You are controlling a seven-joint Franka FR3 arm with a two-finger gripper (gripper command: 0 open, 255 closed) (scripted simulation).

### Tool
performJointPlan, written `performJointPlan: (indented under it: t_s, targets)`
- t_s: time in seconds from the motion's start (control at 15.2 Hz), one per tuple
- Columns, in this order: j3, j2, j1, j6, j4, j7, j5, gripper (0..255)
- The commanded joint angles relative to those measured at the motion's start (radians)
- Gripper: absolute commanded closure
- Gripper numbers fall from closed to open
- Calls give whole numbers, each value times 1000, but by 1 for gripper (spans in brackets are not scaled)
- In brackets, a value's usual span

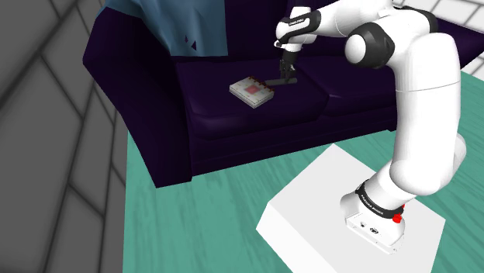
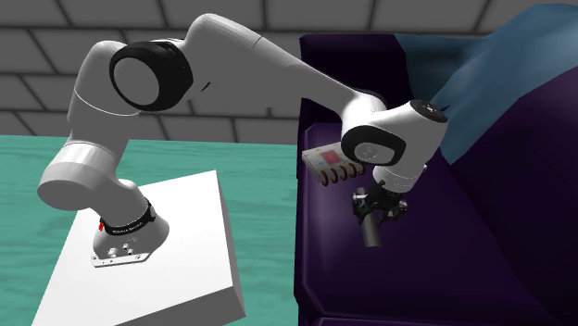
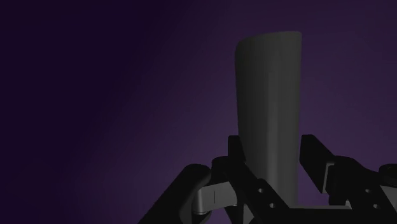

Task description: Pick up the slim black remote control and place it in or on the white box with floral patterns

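Observation:
My gripper (image 1: 287, 70) is shut on the slim dark remote (image 1: 281, 80), just beside the box's far right corner in the shoulder view. The white box (image 1: 252, 91) with a red floral top lies flat on the dark purple sofa seat (image 1: 233, 116). In the second exterior view the remote (image 2: 370, 231) sticks out below the gripper (image 2: 375, 208), close over the seat, and the box (image 2: 333, 165) sits behind it near the seat's front edge. In the wrist view the remote (image 3: 267, 108) runs forward between the two fingers (image 3: 312, 156), which clasp its sides. I cannot tell whether it touches the cushion.
A blue cloth (image 1: 182, 23) hangs over the sofa's backrest behind the box. The sofa's arm (image 1: 132, 85) rises at the shoulder view's left. The white stand (image 1: 349, 217) rests on a teal floor (image 1: 202, 225). Grey brick walls (image 2: 232, 18) surround the scene.

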Motion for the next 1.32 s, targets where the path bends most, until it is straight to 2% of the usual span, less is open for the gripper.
performJointPlan:
  t_s: [0.0,1.25]
  targets:
    - [0,1,0,-1,-1,1,0,255]
    - [-18,-68,-3,-199,133,20,-29,255]
